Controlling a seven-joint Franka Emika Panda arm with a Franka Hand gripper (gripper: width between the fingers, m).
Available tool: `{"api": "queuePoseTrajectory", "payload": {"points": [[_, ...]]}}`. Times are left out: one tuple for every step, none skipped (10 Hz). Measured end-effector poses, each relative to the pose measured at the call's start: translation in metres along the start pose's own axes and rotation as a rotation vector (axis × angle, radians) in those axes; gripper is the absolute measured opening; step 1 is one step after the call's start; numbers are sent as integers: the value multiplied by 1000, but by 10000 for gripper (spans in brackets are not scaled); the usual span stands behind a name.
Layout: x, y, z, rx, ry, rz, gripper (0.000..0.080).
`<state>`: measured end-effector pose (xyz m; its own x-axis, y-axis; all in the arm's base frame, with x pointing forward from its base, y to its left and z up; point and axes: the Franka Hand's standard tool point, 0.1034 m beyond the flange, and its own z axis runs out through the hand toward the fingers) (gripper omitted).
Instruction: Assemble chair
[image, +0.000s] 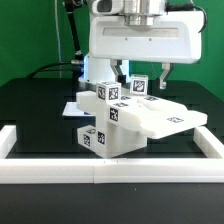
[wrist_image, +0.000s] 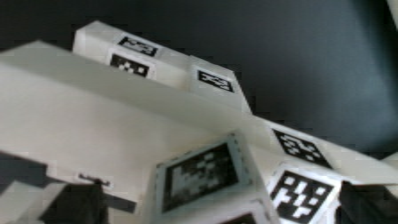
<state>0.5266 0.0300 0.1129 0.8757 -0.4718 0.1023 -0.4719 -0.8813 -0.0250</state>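
Note:
The partly built white chair (image: 120, 122) stands mid-table, a stack of blocky white parts with black-and-white tags, and a flat slab (image: 168, 120) sticks out toward the exterior view's right. My gripper (image: 140, 78) hangs right over its top with the fingers wide apart, on either side of the upper tagged parts (image: 138, 86). In the wrist view the white tagged parts (wrist_image: 125, 100) fill the picture very close up. Dark fingers (wrist_image: 63, 200) show at both edges, and my gripper (wrist_image: 210, 200) has a tagged face between them. They do not touch it.
A low white border rail (image: 100, 170) runs along the table's front and both sides. The table top (image: 40, 110) is black. The arm's body and cables stand behind the chair (image: 85, 65), in front of a green backdrop.

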Motion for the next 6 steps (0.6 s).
{"api": "queuePoseTrajectory", "payload": {"points": [[0, 0, 0, -7, 1, -74, 649], [0, 0, 0, -7, 1, -113, 649], [1, 1, 0, -14, 2, -202, 649], [1, 2, 0, -15, 2, -260, 649], [3, 4, 0, -16, 2, -298, 548], [3, 5, 0, -16, 1, -330, 410]]}}
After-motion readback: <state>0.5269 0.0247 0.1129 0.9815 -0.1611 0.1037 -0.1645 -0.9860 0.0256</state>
